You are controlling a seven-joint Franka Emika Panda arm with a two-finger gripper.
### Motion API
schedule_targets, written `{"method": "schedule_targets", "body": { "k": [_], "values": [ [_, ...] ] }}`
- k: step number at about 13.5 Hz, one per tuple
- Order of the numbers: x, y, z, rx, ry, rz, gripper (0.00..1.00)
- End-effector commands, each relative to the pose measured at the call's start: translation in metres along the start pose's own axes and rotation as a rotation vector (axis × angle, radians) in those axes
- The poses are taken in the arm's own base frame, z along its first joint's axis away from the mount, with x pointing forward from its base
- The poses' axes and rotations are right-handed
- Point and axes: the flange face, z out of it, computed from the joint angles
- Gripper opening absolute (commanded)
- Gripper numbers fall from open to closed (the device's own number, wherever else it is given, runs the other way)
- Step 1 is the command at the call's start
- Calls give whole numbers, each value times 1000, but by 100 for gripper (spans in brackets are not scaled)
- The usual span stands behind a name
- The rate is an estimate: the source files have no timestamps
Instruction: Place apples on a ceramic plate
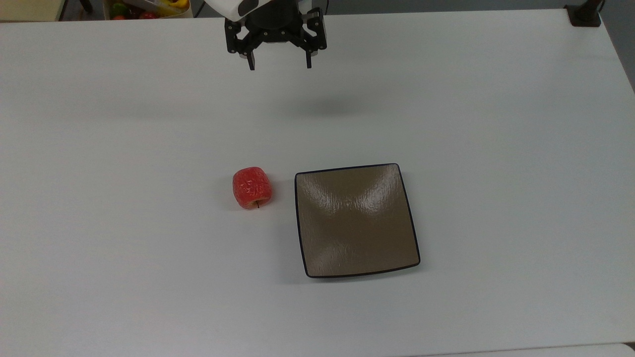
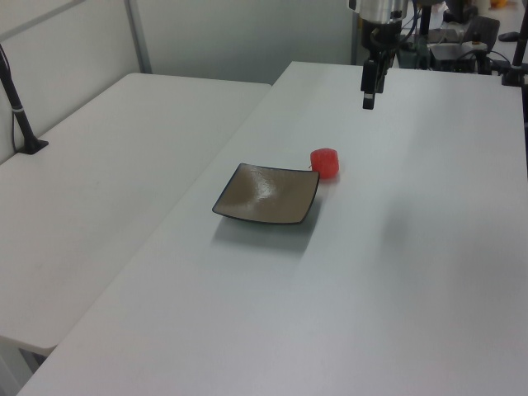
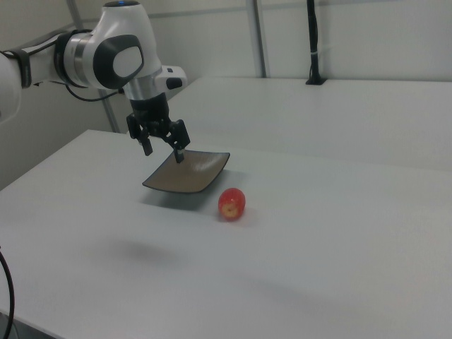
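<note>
A small red-orange apple (image 1: 252,187) lies on its side on the white table, its stem pointing toward the top view's bottom. It sits just off the top view's left edge of the square brown ceramic plate (image 1: 357,220), not touching it. The plate holds nothing. My gripper (image 1: 280,66) hangs open and empty high above the table near its far edge, well away from both. In the left view the apple (image 2: 325,162) rests behind the plate (image 2: 266,194), with the gripper (image 2: 368,101) above them. In the right view the gripper (image 3: 164,154) hovers in front of the plate (image 3: 187,173), left of the apple (image 3: 232,203).
A black clamped post (image 1: 584,15) stands at the table's far right corner in the top view. A box of colourful fruit (image 1: 144,7) sits beyond the far edge. A second white table (image 2: 91,157) adjoins on the left view's left.
</note>
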Motion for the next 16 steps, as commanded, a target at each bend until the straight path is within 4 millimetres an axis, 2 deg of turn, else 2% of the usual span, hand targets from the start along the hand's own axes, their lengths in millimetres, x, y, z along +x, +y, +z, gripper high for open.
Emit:
{"method": "schedule_targets", "body": {
  "k": [1, 9, 12, 16],
  "values": [
    [-15, 5, 3, -39, -81, -57, 100],
    [-10, 7, 5, -40, -59, -63, 100],
    [3, 20, 7, -46, 19, -83, 100],
    [29, 26, 48, -65, 50, -101, 100]
  ]
}}
